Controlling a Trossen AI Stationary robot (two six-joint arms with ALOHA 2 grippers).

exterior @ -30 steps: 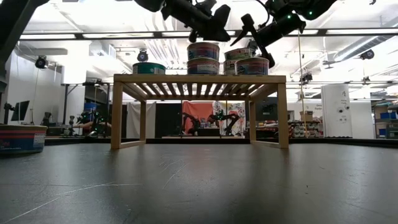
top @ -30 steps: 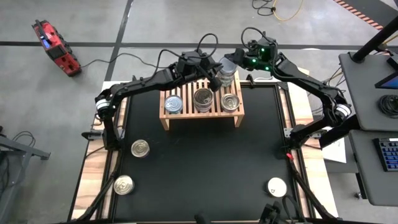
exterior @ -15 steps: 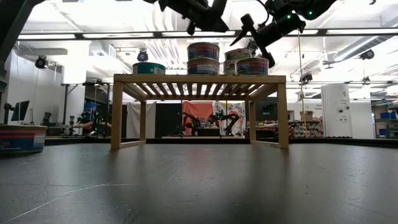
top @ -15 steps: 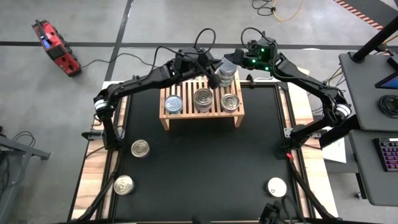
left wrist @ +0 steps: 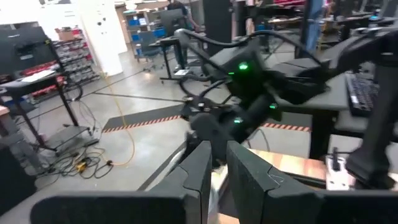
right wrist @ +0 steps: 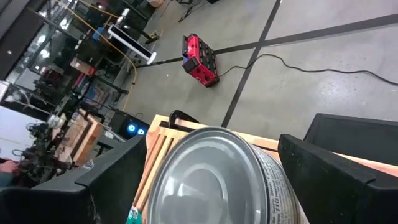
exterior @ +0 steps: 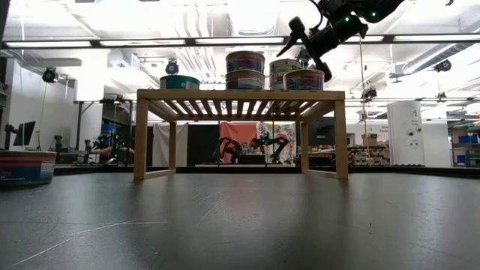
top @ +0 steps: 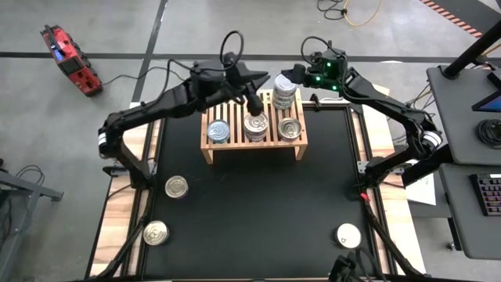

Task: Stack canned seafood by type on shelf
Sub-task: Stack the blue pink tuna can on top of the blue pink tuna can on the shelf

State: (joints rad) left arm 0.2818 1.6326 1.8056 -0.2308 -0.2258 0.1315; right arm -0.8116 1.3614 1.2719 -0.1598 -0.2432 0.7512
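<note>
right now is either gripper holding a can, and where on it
Neither grips one. The right gripper is open astride the top can of a stack, fingers off its sides. The left gripper holds nothing.

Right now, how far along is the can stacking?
Partly done. Several cans sit on the shelf, some stacked. The right gripper has open jaws around the back stack's top can. The left gripper hovers over the shelf. Three loose cans wait on the table.
</note>
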